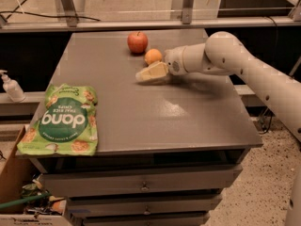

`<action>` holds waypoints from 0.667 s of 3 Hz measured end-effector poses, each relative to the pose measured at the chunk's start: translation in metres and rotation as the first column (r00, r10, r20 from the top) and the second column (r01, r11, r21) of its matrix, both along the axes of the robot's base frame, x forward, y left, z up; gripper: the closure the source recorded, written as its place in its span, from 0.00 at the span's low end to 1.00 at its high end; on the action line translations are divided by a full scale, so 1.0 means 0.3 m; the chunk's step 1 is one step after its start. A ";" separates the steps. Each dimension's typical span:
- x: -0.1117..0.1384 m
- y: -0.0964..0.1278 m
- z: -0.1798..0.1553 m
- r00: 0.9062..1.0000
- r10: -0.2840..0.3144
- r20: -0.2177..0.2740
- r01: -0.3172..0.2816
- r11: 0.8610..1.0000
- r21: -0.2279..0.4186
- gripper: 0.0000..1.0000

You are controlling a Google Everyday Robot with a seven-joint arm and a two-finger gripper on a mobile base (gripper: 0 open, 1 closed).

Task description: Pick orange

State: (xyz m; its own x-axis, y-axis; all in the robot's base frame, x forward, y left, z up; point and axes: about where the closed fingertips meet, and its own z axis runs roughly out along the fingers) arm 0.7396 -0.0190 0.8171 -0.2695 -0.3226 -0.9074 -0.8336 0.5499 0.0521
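- While the gripper [151,73] hovers low over the grey table [141,121], you will find the orange [153,56] resting just beside it, at its 12 o'clock.
- You cannot tell how wide the gripper stands.
- 1 red apple [137,42] sits near the orange, at its 10 o'clock.
- 1 green chip bag [63,120] lies well apart, at the table's 8 o'clock edge.

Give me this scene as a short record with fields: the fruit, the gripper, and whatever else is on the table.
orange: far side of the table, close beside the apple, not held
apple: red, stem up, left of and behind the orange
gripper: low over the table, just in front of the orange
chip bag: lying flat at the near left corner
pump bottle: on a ledge left of the table
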 end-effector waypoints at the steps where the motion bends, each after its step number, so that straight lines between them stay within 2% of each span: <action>1: 0.006 0.001 -0.006 1.000 0.003 0.003 -0.003 1.000 0.002 0.00; 2: 0.006 0.011 -0.010 1.000 0.007 0.002 -0.007 1.000 0.002 0.17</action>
State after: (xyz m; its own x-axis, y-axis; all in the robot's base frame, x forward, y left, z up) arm 0.7413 -0.0157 0.8139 -0.2658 -0.3224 -0.9085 -0.8375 0.5439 0.0520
